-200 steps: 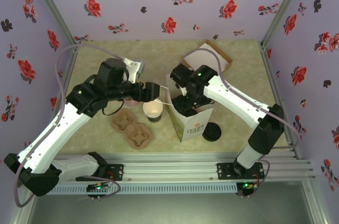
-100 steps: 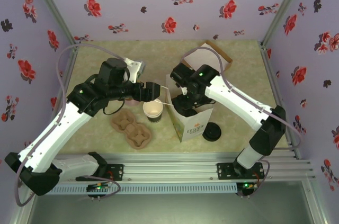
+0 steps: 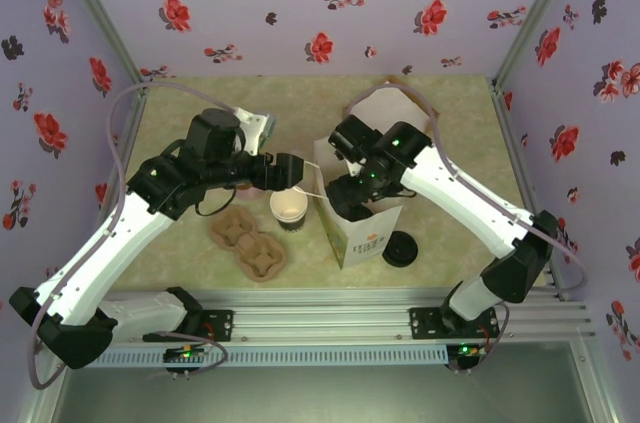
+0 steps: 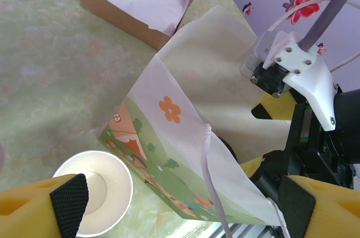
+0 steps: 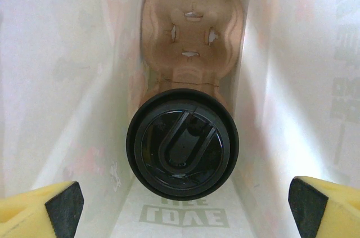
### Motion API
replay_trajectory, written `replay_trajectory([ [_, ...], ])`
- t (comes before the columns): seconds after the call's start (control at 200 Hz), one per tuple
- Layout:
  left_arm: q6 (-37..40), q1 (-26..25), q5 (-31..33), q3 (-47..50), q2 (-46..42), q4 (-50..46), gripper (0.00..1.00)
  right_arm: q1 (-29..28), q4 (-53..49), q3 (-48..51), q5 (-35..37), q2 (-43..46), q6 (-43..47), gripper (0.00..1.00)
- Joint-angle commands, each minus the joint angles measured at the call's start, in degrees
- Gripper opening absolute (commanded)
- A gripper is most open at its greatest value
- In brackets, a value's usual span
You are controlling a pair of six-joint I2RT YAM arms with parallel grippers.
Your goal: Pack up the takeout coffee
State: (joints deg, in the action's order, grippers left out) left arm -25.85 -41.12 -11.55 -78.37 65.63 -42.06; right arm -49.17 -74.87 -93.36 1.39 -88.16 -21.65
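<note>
Top external view: two open grippers at the paper bag (image 3: 366,233)
Left gripper (image 3: 290,171) stands wide open and empty, near an open paper cup (image 3: 289,207) on the table; right gripper (image 5: 183,207), also wide open and holding nothing, hangs inside the bag over the lidded coffee cup (image 5: 182,140), which sits in a pulp carrier (image 5: 191,35); a loose black lid (image 3: 400,249) lies right of the bag.

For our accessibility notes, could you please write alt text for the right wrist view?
A round black lid covers the near end of a brown pulp carrier inside a white paper bag, seen from above; the right claw is open.
</note>
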Motion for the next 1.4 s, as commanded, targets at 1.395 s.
replay_trajectory([
  [1.395, 1.59, -7.45, -0.31, -8.35, 0.64, 7.01, 0.93, -0.84, 19.65, 7.83, 3.26, 33.81, -0.69, 0.93],
])
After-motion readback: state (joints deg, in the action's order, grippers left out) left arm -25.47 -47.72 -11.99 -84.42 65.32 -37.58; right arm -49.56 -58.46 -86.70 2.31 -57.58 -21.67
